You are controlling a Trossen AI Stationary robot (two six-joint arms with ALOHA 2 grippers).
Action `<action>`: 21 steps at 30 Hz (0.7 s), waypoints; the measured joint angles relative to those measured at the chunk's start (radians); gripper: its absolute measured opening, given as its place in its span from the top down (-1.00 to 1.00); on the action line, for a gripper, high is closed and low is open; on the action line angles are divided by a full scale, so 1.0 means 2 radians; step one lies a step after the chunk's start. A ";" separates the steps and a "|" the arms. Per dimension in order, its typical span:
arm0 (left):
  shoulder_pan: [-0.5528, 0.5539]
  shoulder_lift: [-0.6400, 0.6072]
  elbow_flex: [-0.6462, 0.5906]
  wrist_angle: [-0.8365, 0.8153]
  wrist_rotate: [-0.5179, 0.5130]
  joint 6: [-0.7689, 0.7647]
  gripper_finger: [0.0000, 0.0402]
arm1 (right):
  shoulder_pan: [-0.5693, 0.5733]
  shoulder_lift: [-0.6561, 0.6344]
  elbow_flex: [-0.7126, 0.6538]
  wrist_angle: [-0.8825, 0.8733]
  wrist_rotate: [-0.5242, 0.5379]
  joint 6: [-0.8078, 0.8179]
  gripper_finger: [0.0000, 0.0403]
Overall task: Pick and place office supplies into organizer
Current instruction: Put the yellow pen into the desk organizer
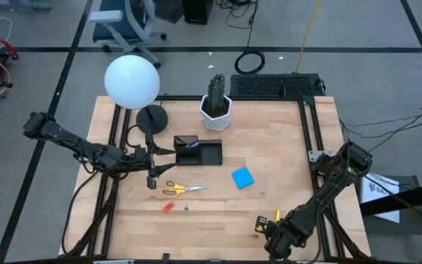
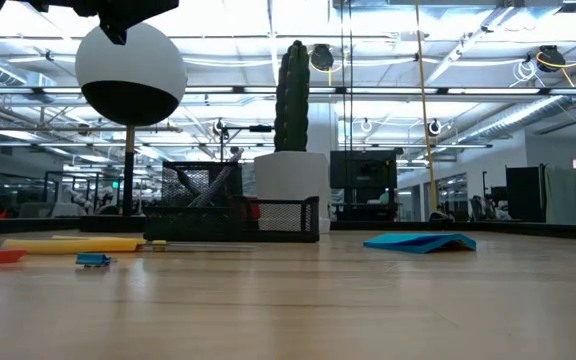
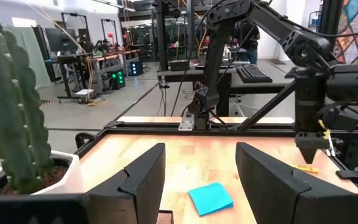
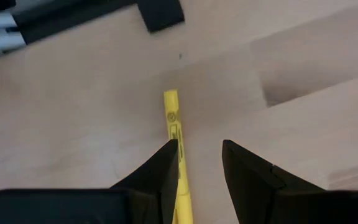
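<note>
The black organizer (image 1: 198, 150) stands mid-table with blue and purple pens (image 1: 190, 144) in it. My left gripper (image 1: 165, 152) hovers open just left of the organizer, above the table (image 3: 201, 180). Yellow-handled scissors (image 1: 176, 189), a red-orange piece (image 1: 168, 207) and the blue sticky-note pad (image 1: 242, 177) lie flat on the wood. My right gripper (image 1: 264, 226) points down, open, at the near right corner (image 4: 201, 152). The yellow pen (image 4: 176, 134) lies on the table, running along and under one finger. My right gripper comes from above with its fingers pointing down. One finger (image 4: 163, 165) stands at the yellow pen's shaft (image 4: 178, 149), which lies flat on the table along that finger. I cannot tell whether it touches the pen.
A white hexagonal cactus pot (image 1: 216, 106) and a lamp with a round black base (image 1: 152, 117) and white globe (image 1: 132, 81) stand behind the organizer. A black keyboard (image 1: 275, 86) lies at the far edge. A tiny blue piece (image 1: 186, 207) lies near the red one.
</note>
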 joint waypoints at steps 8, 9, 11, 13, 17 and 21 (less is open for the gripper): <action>0.000 0.000 0.000 0.000 0.000 -0.001 -0.01 | 0.000 0.000 -0.044 0.042 0.000 0.000 0.42; 0.000 0.000 0.000 0.000 0.000 -0.001 -0.01 | 0.000 0.000 -0.049 0.048 0.000 0.000 0.42; 0.000 0.000 0.000 0.000 0.000 -0.001 -0.01 | 0.002 0.000 -0.058 0.053 -0.001 0.000 0.42; 0.000 0.000 0.000 0.000 0.000 -0.001 -0.01 | 0.004 0.000 -0.068 0.057 -0.001 0.000 0.42; 0.000 0.000 0.000 0.003 0.000 -0.001 -0.01 | 0.008 -0.002 -0.088 0.081 -0.011 0.000 0.42; 0.000 0.000 0.000 0.011 0.000 -0.001 -0.01 | 0.009 -0.003 -0.094 0.088 -0.011 0.000 0.42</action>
